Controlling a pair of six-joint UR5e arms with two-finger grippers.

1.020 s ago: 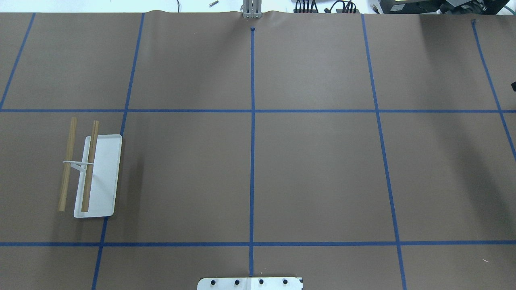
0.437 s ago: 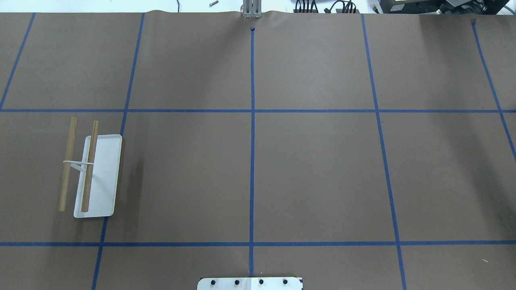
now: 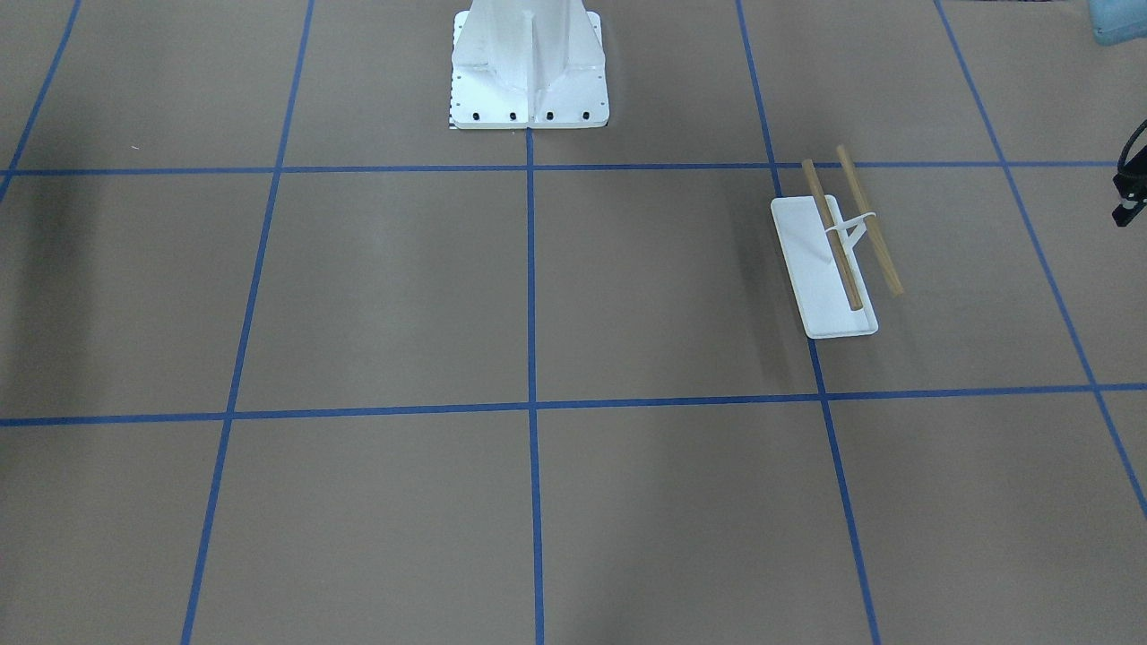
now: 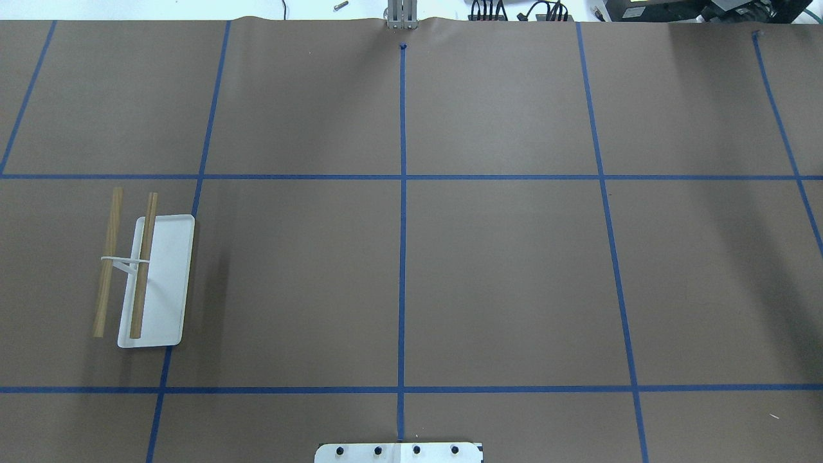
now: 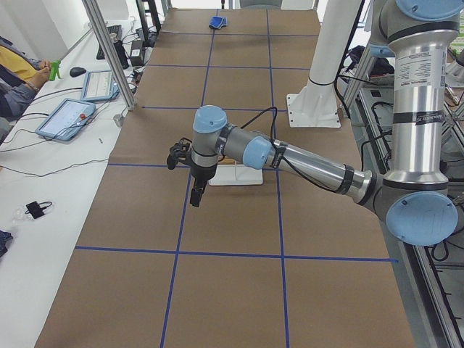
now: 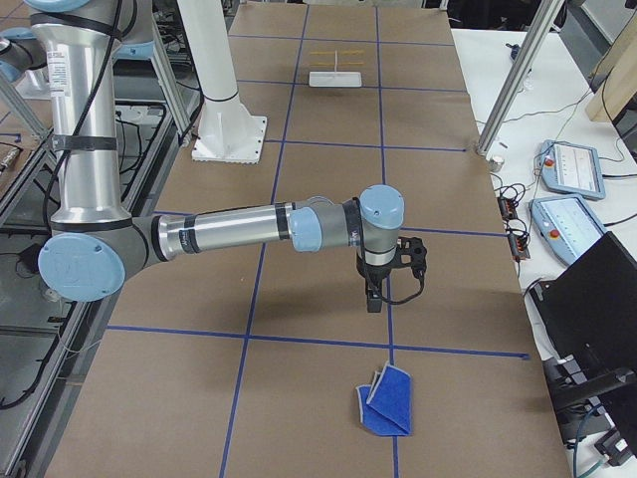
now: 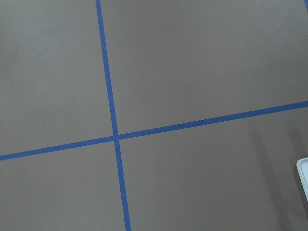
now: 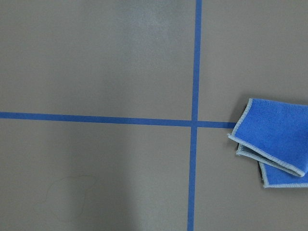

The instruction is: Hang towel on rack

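Towel, folded royal-blue cloth edged grey, lies well apart from the white-tray, tan-rodded rack. Whether the left gripper and right gripper are wide or narrow cannot be told.

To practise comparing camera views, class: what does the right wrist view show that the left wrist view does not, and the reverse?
Only the right wrist view shows the towel: blue with a light stitched edge, lying folded in layers at the view's right edge, just beside a tape crossing. Only the left wrist view shows a white corner at its right edge, which looks like the tray base of the rack; its rods are out of frame. Both share the brown table cover and a crossing of blue tape lines.
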